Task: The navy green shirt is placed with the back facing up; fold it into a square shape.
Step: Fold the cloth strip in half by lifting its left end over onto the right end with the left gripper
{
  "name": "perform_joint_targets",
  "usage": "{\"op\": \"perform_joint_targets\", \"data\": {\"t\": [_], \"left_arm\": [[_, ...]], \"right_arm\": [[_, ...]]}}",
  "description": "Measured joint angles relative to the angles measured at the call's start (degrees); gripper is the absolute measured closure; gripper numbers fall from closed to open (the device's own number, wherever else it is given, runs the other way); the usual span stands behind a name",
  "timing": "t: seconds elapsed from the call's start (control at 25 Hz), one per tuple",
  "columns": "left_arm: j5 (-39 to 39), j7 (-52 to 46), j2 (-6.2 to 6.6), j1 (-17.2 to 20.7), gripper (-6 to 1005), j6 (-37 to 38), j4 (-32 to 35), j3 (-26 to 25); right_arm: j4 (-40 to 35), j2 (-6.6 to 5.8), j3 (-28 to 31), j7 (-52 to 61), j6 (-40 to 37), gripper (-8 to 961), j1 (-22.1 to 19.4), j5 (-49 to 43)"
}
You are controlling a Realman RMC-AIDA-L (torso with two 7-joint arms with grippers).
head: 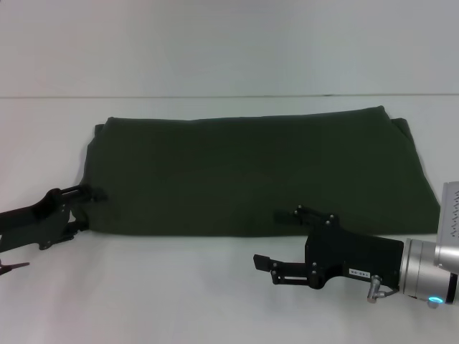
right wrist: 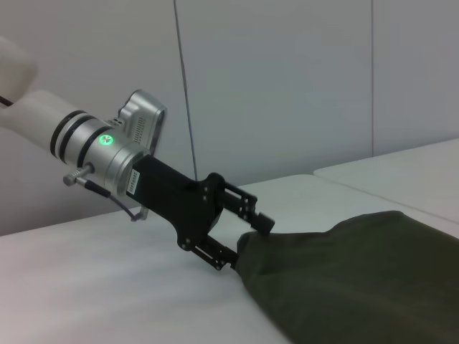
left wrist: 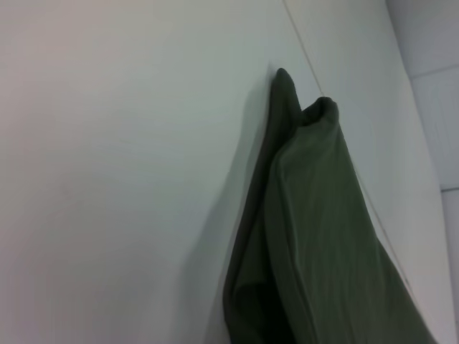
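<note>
The navy green shirt lies flat on the white table as one wide dark olive band, plain side up, sleeves not showing. My left gripper is at its near left corner, open, one finger on each side of the cloth's edge. The right wrist view shows this gripper with the shirt corner reaching between the fingers. My right gripper is open at the near edge, right of the middle, fingers pointing left. In the left wrist view only the shirt's bunched edge shows.
A seam in the white surface runs across behind the shirt. A grey perforated part shows at the right border, above my right arm. Bare white tabletop lies in front of the shirt between the two grippers.
</note>
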Motion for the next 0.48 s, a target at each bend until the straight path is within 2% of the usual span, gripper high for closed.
{"op": "perform_joint_targets", "data": {"t": [0.04,0.16,0.48], "left_arm": [[0.22,0.06,0.00,-0.04,66,-0.06,0.24,0.53],[0.52,-0.02,-0.02,-0.19,196,-0.43,0.58,1.63],[0.45,0.12,-0.02,-0.27,591,-1.88,0.26,1.93]], "right_arm": [[0.00,0.00,0.05,0.01,-0.08,25,-0.01,0.00],[0.00,0.00,0.19,0.08,-0.28,25,-0.02,0.00],[-0.05,0.00,0.21,0.10,-0.44,26,0.09,0.06]]}}
